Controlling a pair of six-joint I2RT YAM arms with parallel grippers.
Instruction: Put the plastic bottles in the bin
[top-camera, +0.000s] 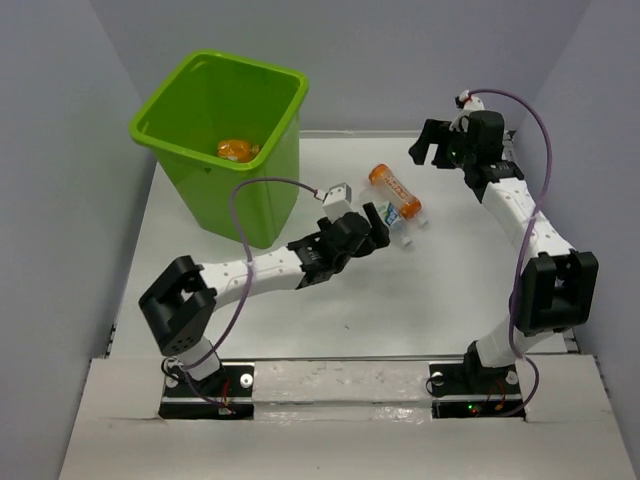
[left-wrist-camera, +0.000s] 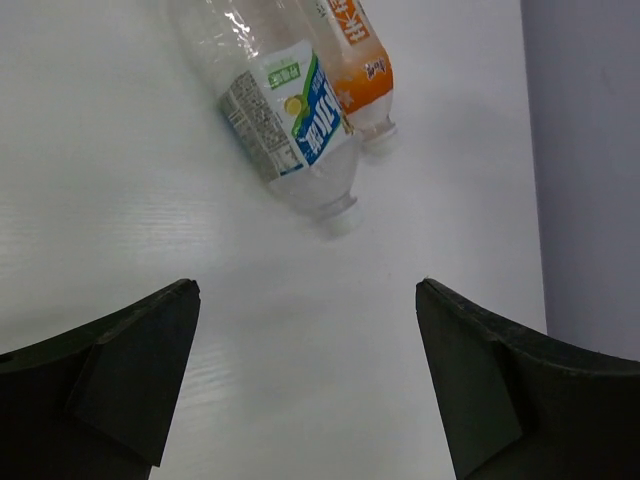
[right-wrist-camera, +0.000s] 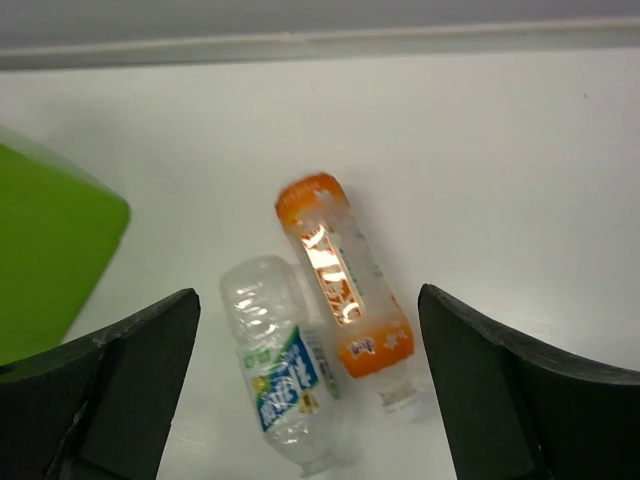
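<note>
Two plastic bottles lie side by side on the white table. One has an orange label (top-camera: 392, 190) (left-wrist-camera: 358, 55) (right-wrist-camera: 345, 290). The other is clear with a blue and green label (top-camera: 405, 225) (left-wrist-camera: 292, 125) (right-wrist-camera: 280, 375). Both are capped. My left gripper (top-camera: 380, 222) (left-wrist-camera: 308, 287) stands open just short of the clear bottle's neck, with nothing between its fingers. My right gripper (top-camera: 428, 150) (right-wrist-camera: 308, 293) hangs open above the far side of the pair, looking down on them, and holds nothing. The lime-green bin (top-camera: 225, 195) (right-wrist-camera: 50, 250) stands at the back left with an orange bottle (top-camera: 238, 150) inside.
Grey walls close the table on the left, back and right. The left arm stretches diagonally across the middle of the table, its cable looping near the bin's front corner. The right arm reaches up along the right side.
</note>
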